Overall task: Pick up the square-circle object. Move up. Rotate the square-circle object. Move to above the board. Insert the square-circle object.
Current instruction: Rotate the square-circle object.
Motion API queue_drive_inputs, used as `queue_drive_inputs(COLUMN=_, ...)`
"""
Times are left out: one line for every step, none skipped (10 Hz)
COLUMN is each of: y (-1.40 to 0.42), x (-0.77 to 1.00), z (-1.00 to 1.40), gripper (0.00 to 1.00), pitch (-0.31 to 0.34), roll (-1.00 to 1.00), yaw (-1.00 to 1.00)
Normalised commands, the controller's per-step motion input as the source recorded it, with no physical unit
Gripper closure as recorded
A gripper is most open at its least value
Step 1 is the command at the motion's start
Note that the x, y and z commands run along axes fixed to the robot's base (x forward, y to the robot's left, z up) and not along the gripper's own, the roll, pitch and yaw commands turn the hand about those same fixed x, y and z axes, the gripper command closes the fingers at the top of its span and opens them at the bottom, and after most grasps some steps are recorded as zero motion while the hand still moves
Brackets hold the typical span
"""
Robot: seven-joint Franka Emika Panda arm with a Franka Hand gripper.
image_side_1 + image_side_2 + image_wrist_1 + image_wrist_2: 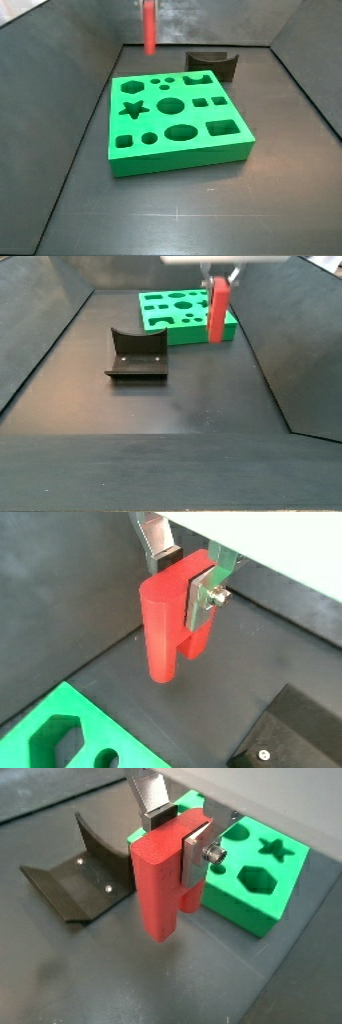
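Peg (158, 883) sits clamped in my gripper (187, 836), one red piece hanging upright and clear of the floor; in both wrist views I see a silver finger (206, 596) pressed flat against its side, and a second finger (155, 534) behind its top, so the jaws are closed on it; in a side view the peg (218, 311) hangs just in front of the board (171, 308), and in a side view (147, 25) it shows high above the floor beyond the board's far edge; nearer my camera stands one dark fixture (138, 353), well apart from the peg; farther back lies one green board (174, 122); its holes, a star (132, 110) among them, all look empty from here.
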Motion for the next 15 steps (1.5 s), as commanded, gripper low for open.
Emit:
queue_drive_inputs(y=0.00, x=0.02, z=-1.00, gripper=1.00, pitch=-0.070, roll=-0.10, yaw=0.00)
queue_drive_inputs(y=0.00, x=0.02, z=-1.00, gripper=1.00, pitch=-0.072, roll=-0.10, yaw=0.00)
queue_drive_inputs(y=0.00, x=0.02, z=-1.00, gripper=1.00, pitch=-0.072, roll=-0.10, yaw=0.00)
queue_drive_inputs(y=0.00, x=0.02, z=-0.97, gripper=1.00, pitch=-0.074, roll=-0.10, yaw=0.00)
queue_drive_inputs(y=0.00, x=0.02, z=-0.76, gripper=1.00, pitch=-0.076, roll=-0.10, yaw=0.00)
queue_drive_inputs(y=0.00, x=0.02, z=-0.60, gripper=1.00, pitch=-0.074, roll=-0.11, yaw=0.00)
queue_drive_inputs(y=0.00, x=0.02, z=-0.40, gripper=1.00, pitch=-0.071, roll=-0.11, yaw=0.00)
queue_drive_inputs(y=0.00, x=0.02, z=-0.30, gripper=1.00, pitch=-0.067, roll=-0.11, yaw=0.00)
queue_drive_inputs(y=0.00, x=0.02, z=-0.30, gripper=1.00, pitch=-0.067, roll=-0.11, yaw=0.00)
queue_drive_inputs(y=0.00, x=0.00, z=-0.29, gripper=1.00, pitch=-0.048, roll=-0.11, yaw=0.00)
queue_drive_inputs(y=0.00, x=0.00, z=-0.29, gripper=1.00, pitch=-0.049, roll=-0.11, yaw=0.00)
queue_drive_inputs(y=0.00, x=0.00, z=-0.28, gripper=1.00, pitch=-0.050, roll=-0.11, yaw=0.00)
queue_drive_inputs(y=0.00, x=0.00, z=0.00, gripper=0.00, pitch=-0.050, roll=0.09, yaw=0.00)
queue_drive_inputs(y=0.00, x=0.00, z=1.00, gripper=0.00, pitch=-0.042, roll=0.09, yaw=0.00)
queue_drive_inputs(y=0.00, x=-0.01, z=1.00, gripper=0.00, pitch=-0.031, roll=0.08, yaw=0.01)
